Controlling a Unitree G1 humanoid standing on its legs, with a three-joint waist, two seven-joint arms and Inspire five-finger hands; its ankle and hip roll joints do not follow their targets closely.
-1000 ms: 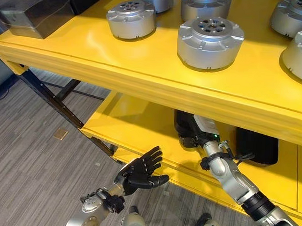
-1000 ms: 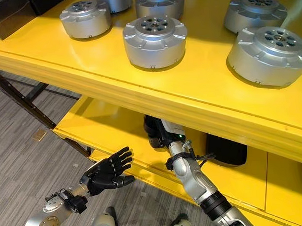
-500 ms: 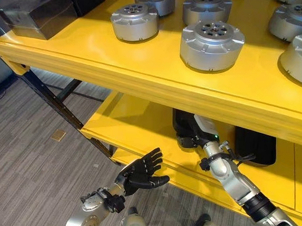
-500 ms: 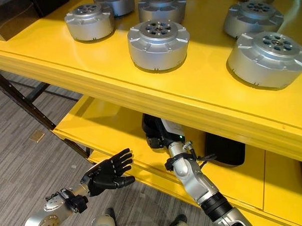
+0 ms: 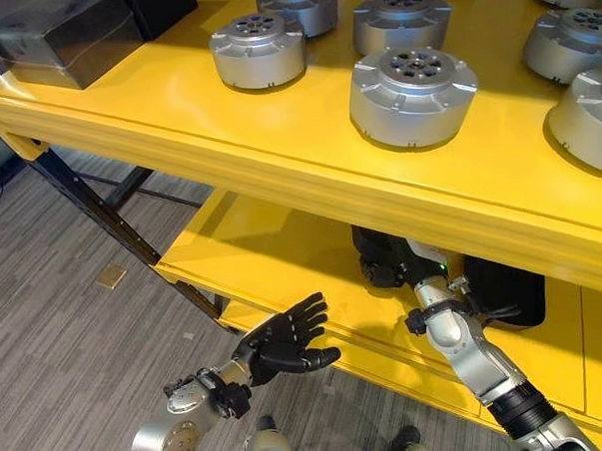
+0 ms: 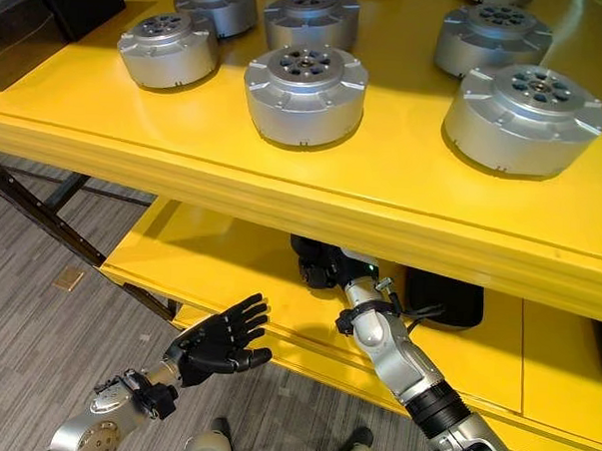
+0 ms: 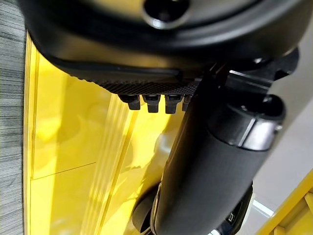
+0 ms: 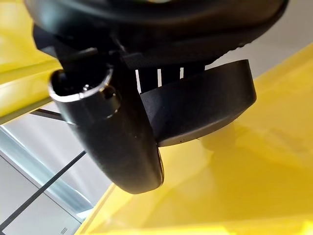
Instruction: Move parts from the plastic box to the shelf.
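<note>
Yellow shelf [image 5: 284, 155], lower tier: my right hand [image 6: 324, 264] gripped a dark part [image 8: 205, 107] beneath the upper board; left hand [image 5: 281, 342] hovered open, well apart. I judged setting it flat before releasing best.

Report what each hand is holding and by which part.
The left hand is open and holds nothing. The right hand grips a black round part on the lower shelf, thumb and fingers on its rim.
</note>
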